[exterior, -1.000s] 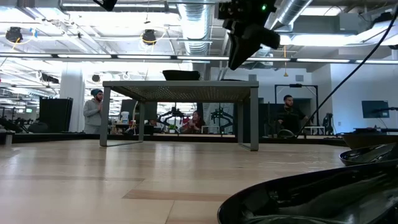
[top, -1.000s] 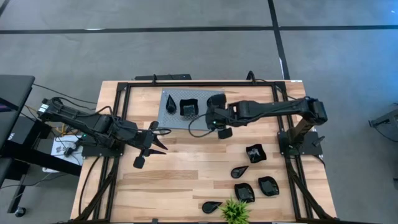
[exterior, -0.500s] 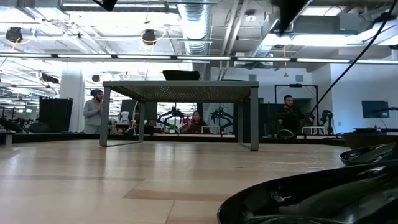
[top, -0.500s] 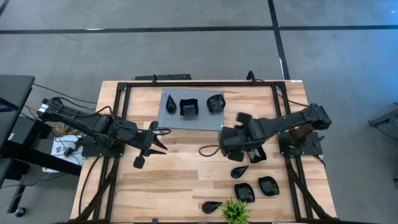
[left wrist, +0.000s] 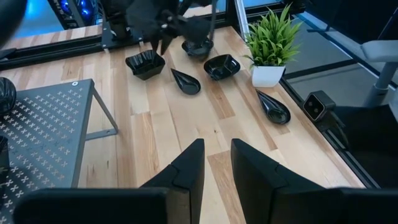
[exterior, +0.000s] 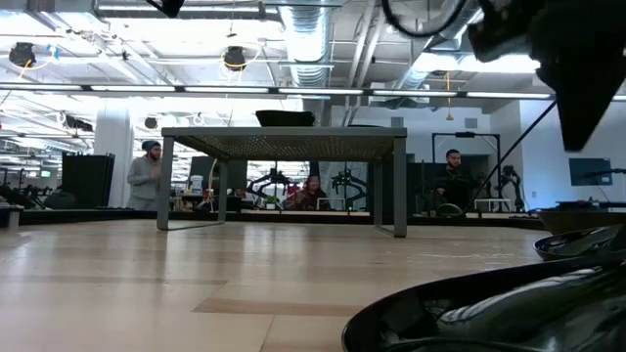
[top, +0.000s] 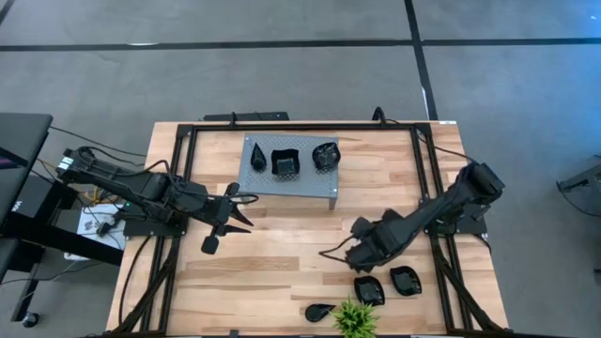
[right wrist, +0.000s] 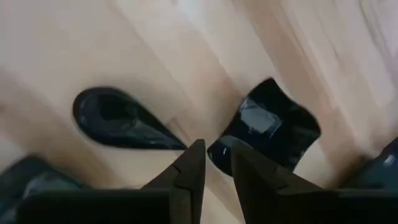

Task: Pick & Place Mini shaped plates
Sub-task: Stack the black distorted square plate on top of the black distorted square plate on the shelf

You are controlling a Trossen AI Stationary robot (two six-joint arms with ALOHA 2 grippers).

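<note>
Right tool (right wrist: 214, 163) slightly parted above teardrop plate (right wrist: 118, 119) and squarish plate (right wrist: 273, 127).

No readable text, label, brand or number shows anywhere — not in any view.

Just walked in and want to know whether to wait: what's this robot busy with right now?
It is moving small black plates onto the grey perforated stand. Three plates already sit on it. The right gripper, fingers nearly together and holding nothing, hovers low over the loose plates on the table, between a teardrop plate and a squarish plate, apparently about to pick one. The left gripper waits, empty, over the table's left side. A small plant stands at the near edge.
</note>
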